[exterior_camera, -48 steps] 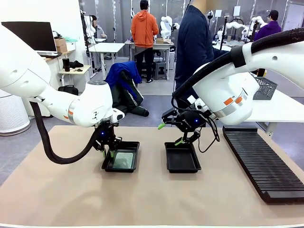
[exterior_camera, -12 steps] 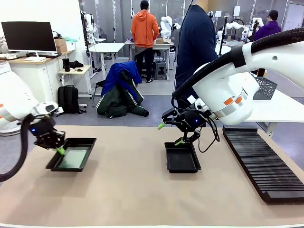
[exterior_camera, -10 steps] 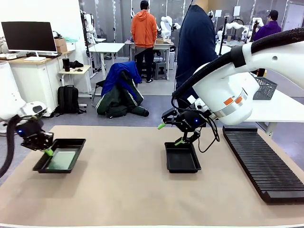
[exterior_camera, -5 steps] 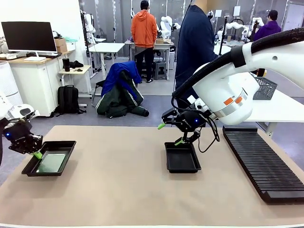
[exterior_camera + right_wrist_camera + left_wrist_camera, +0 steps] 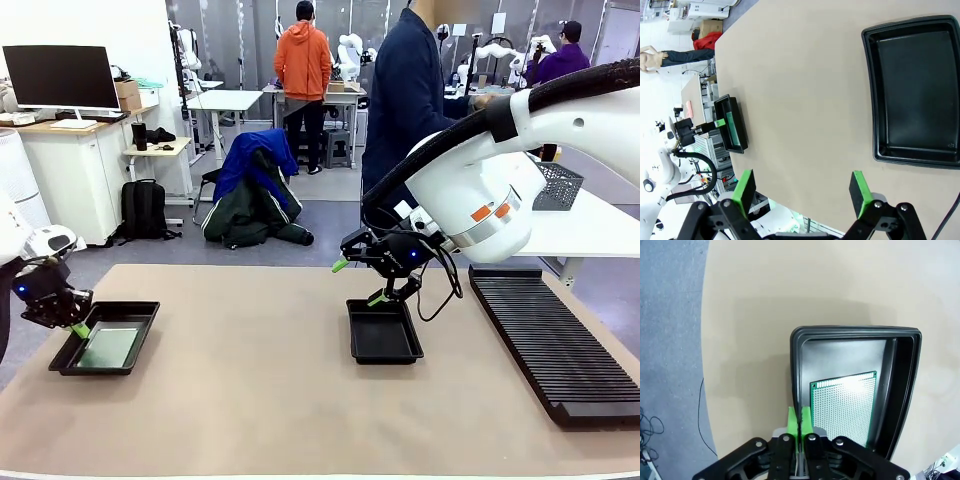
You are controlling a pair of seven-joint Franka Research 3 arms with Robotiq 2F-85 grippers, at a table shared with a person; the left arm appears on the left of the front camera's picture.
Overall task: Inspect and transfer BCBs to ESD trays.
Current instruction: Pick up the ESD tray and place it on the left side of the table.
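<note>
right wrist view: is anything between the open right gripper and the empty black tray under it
Nothing visible does. The right gripper, jaws open, hangs above the shallow black rectangular plastic tray. The tray's floor is bare, and only bare tan tabletop lies beside it.
</note>
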